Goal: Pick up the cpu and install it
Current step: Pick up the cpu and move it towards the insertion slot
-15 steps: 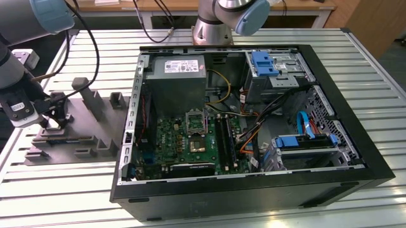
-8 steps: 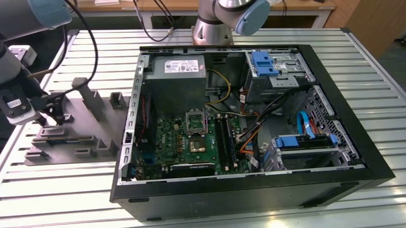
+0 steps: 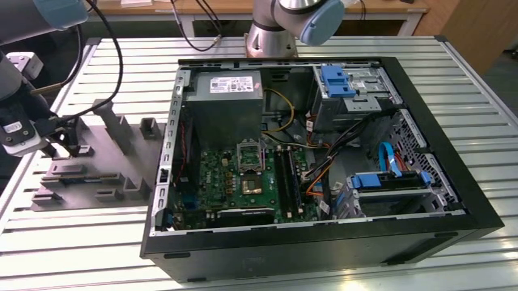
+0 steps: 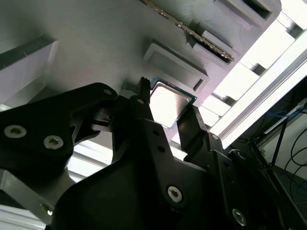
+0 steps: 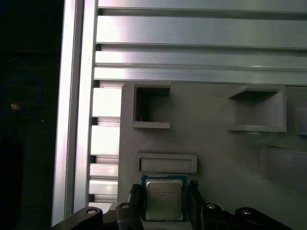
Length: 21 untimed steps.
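Clasping cpu (image 5: 164, 201), tool (image 5: 164, 191) pointed down

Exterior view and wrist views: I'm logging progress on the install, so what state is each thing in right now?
cpu: flat at the grey tray, outside the case, not installed.
hand: shut on the cpu's two opposite edges, as far as shows.
computer case: lying on its side, side panel off.
socket: frame swung open; it looks empty.
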### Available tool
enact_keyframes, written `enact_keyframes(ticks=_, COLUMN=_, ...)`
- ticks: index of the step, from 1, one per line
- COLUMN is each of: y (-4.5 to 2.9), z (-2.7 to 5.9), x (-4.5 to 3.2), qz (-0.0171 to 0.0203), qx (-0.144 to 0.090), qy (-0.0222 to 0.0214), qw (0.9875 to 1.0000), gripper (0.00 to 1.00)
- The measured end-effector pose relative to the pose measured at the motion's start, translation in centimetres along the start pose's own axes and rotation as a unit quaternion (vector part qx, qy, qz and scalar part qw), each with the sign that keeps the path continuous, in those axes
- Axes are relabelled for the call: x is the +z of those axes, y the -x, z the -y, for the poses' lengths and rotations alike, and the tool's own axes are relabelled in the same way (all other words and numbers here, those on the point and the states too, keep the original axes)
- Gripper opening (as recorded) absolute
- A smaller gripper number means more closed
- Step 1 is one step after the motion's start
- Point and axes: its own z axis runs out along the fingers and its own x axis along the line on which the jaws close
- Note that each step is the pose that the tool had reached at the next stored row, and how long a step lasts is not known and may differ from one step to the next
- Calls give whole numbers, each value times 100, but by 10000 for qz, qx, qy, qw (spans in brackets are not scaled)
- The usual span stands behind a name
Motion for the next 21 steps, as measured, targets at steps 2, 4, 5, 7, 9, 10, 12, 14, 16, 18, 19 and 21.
enact_keyframes(ticks=2, y=0, z=0, x=-1, qz=1, qx=0, qy=0, qw=10000, gripper=47)
enact_keyframes(ticks=4, y=0, z=0, x=-4, qz=-1, qx=0, qy=0, qw=10000, gripper=47)
enact_keyframes(ticks=5, y=0, z=0, x=-4, qz=0, qx=0, qy=0, qw=10000, gripper=47)
enact_keyframes(ticks=7, y=-1, z=0, x=-6, qz=-1, qx=0, qy=-1, qw=10000, gripper=47)
enact_keyframes(ticks=9, y=0, z=0, x=-7, qz=-1, qx=0, qy=0, qw=10000, gripper=47)
enact_keyframes(ticks=10, y=-1, z=0, x=-8, qz=-1, qx=0, qy=-1, qw=10000, gripper=47)
enact_keyframes(ticks=12, y=-1, z=-1, x=-15, qz=-3, qx=0, qy=-1, qw=10000, gripper=47)
enact_keyframes(ticks=14, y=-1, z=-2, x=-33, qz=-2, qx=0, qy=-1, qw=10000, gripper=47)
enact_keyframes(ticks=16, y=-1, z=-3, x=-45, qz=-1, qx=0, qy=-1, qw=10000, gripper=47)
enact_keyframes(ticks=18, y=-1, z=-4, x=-59, qz=-1, qx=0, qy=-1, qw=10000, gripper=47)
enact_keyframes(ticks=19, y=-1, z=-4, x=-66, qz=-1, qx=0, qy=-1, qw=10000, gripper=47)
enact_keyframes(ticks=21, y=-1, z=-4, x=-68, qz=0, qx=0, qy=0, qw=10000, gripper=47)
